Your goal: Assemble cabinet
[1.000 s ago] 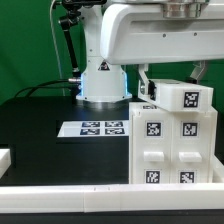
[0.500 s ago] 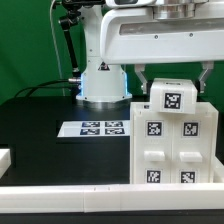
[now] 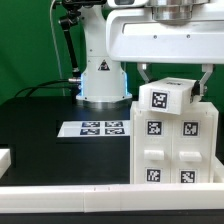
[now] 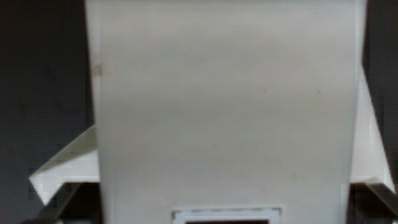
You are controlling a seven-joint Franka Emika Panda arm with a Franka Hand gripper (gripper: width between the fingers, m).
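Note:
The white cabinet shell [image 3: 170, 150] stands upright at the exterior view's right, with drawer blocks carrying square tags on its front. My gripper [image 3: 171, 82] is right above it, shut on the white top panel [image 3: 165, 98], which has one tag and sits tilted on the shell's top. Dark fingers [image 3: 141, 78] flank the panel on both sides. In the wrist view the panel [image 4: 222, 100] fills nearly the whole picture, with the edge of a tag at its end.
The marker board [image 3: 97, 128] lies flat on the black table in front of the robot base [image 3: 100, 82]. A white rail [image 3: 60, 195] runs along the near edge. A small white piece [image 3: 5, 157] shows at the exterior view's left edge.
The gripper has turned the top panel above the shell: its tagged face swung from the exterior view's right toward the camera and now sits tilted, slightly further left.

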